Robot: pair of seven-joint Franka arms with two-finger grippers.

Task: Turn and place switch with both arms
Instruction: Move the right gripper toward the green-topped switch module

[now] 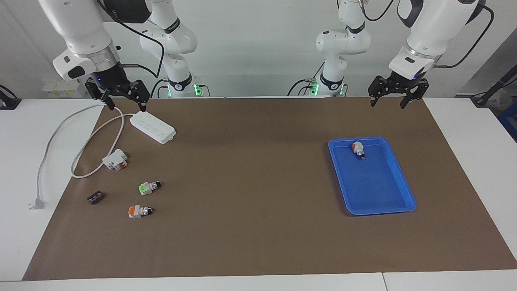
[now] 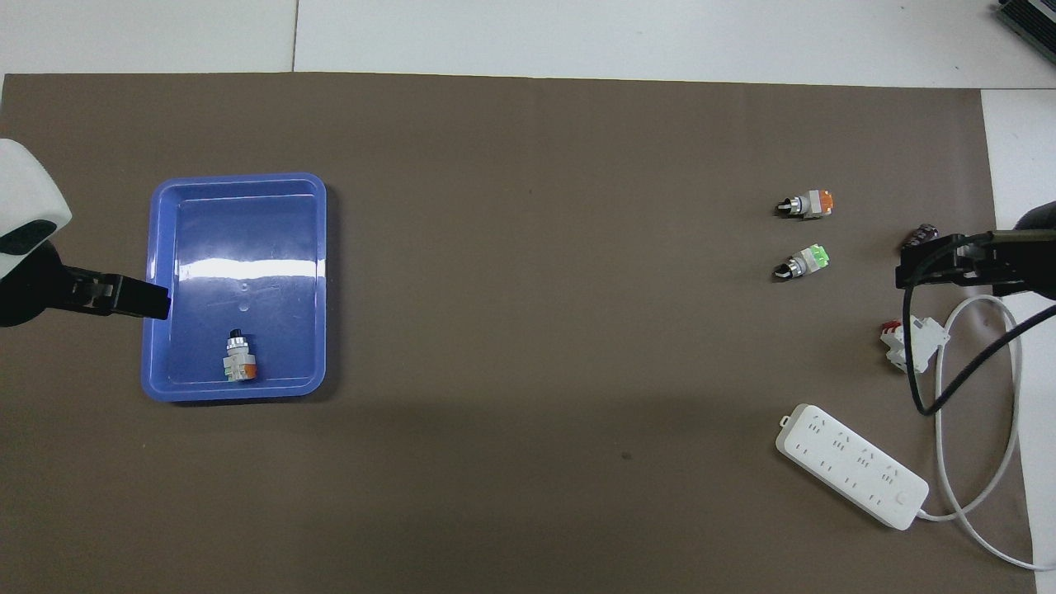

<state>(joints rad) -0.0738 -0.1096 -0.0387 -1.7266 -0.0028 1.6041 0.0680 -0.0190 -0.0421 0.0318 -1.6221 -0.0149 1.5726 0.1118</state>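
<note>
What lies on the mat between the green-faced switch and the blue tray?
Nothing: between the green-faced switch and the blue tray there is only bare brown mat. Both views show it, the overhead one most plainly.

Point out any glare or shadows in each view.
Overhead view: a bright white glare band runs across the floor of the blue tray, farther from the robots than the switch lying in it. Facing view: no such glare on the tray; soft shadows fall beside the power strip.
</note>
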